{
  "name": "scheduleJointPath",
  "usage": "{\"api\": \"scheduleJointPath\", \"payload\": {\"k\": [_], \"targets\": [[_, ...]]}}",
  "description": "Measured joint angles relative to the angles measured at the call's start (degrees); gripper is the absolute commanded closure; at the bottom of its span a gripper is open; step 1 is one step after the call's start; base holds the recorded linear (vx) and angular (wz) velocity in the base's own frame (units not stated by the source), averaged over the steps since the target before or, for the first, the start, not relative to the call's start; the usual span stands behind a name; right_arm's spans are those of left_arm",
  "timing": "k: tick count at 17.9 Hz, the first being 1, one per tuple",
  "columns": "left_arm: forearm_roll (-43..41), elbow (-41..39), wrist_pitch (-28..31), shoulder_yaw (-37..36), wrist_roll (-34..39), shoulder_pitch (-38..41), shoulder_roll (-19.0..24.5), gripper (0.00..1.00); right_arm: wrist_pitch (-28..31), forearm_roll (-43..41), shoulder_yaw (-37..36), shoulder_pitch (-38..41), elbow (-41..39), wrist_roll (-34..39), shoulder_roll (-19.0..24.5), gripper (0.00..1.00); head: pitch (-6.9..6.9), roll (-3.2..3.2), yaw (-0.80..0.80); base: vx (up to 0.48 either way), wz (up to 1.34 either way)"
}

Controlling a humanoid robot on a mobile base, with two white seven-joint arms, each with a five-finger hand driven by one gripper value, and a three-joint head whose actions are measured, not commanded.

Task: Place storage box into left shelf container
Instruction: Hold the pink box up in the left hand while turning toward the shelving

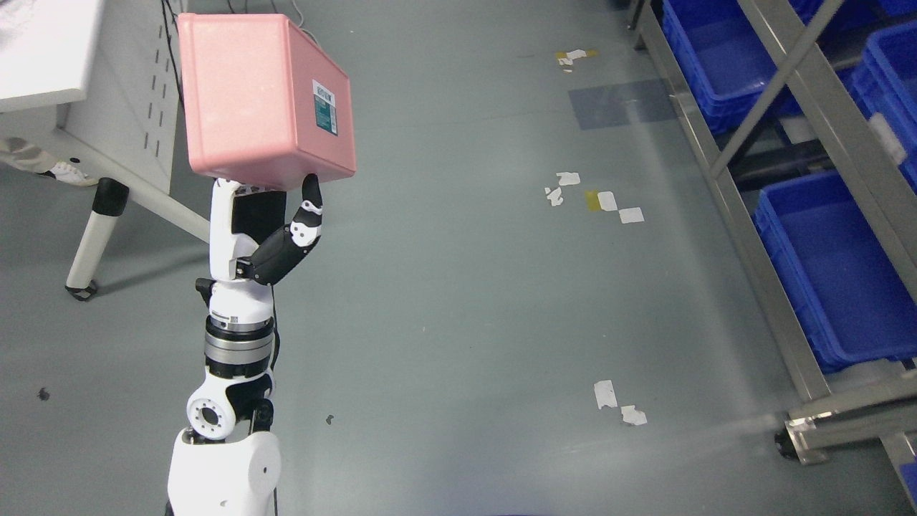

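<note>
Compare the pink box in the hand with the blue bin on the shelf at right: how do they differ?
The pink storage box is held aloft by the left hand, tilted, labelled; the blue bin sits on the metal shelf, open side up, apparently empty. Both are rectangular plastic containers.

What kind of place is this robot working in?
Probably a warehouse or a lab mock-up of one: a metal shelf rack holds blue bins, the grey floor bears tape marks, and the left hand carries a pink storage box.

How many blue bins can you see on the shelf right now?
3 at least: one upper right, one far right edge, one lower right. Rack posts and the frame edge may hide more.
</note>
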Motion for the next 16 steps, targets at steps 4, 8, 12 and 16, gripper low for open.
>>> {"api": "scheduleJointPath", "payload": {"k": [4, 8, 12, 16], "targets": [[0.08, -0.33, -0.17, 0.61, 0.00, 0.87, 0.00, 0.98, 0.00, 0.00, 0.00, 0.01, 0.00, 0.24, 0.00, 0.00, 0.00, 0.00, 0.00, 0.248, 0.21], [0.39, -0.52, -0.60, 1.11, 0.00, 2.40, 0.00, 0.98, -0.02, 0.00, 0.00, 0.01, 0.00, -0.01, 0.00, 0.00, 0.00, 0.00, 0.00, 0.286, 0.06], [0.71, -0.52, -0.72, 1.38, -0.10, 3.42, 0.00, 0.98, -0.02, 0.00, 0.00, 0.01, 0.00, -0.16, 0.00, 0.00, 0.00, 0.00, 0.00, 0.343, 0.00], [0.87, -0.52, -0.72, 1.58, -0.15, 4.10, 0.00, 0.98, -0.04, 0.00, 0.00, 0.01, 0.00, -0.18, 0.00, 0.00, 0.00, 0.00, 0.00, 0.404, 0.03]]}}
